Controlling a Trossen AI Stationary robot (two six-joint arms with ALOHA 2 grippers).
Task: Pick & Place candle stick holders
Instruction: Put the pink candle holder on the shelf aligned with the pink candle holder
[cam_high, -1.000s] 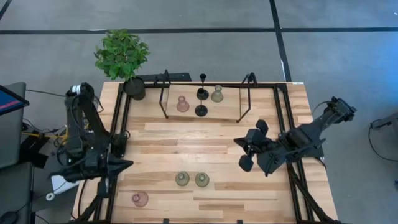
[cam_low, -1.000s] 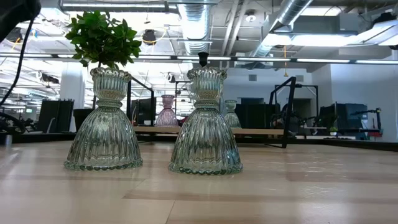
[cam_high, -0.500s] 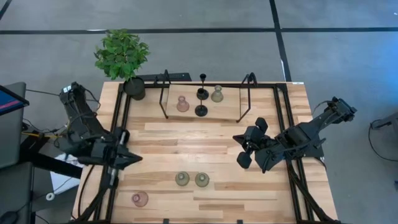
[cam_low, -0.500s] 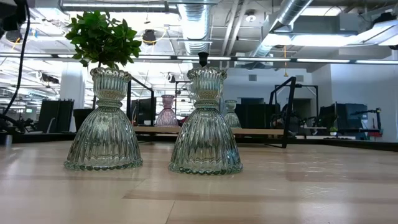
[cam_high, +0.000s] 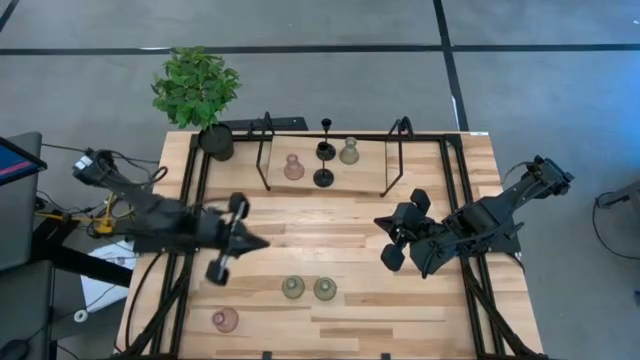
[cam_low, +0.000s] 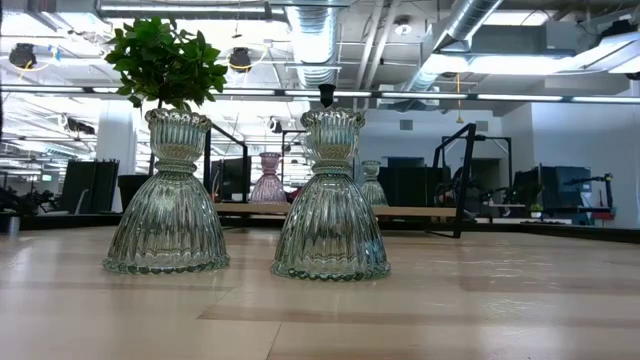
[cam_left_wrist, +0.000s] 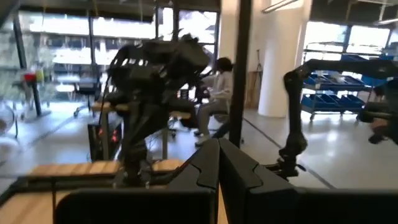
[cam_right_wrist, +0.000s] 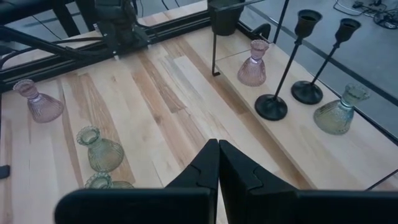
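Left arm stretched nearly flat from left edge toward frame centre in the high view, left claw (cam_high: 262, 243) closed and empty above bare surface (cam_high: 340, 215), left of centre. Right arm folded at right side, right claw (cam_high: 379, 222) closed, empty, pointing toward centre. Holders: two green ones (cam_high: 293, 288) (cam_high: 325, 289) side by side at lower centre, touching or just apart, can't tell; pink one (cam_high: 225, 320) lower left; at top centre, between the wire frames (cam_high: 264, 150), a pink one (cam_high: 293, 167), two black stemmed ones (cam_high: 324, 177) (cam_high: 326, 149), and a green one (cam_high: 348, 151). Plant (cam_high: 196, 88) upper left. Low view shows no arm, only the two green holders close up. Left wrist view is blurred, shows the other arm and room beyond, no holders.
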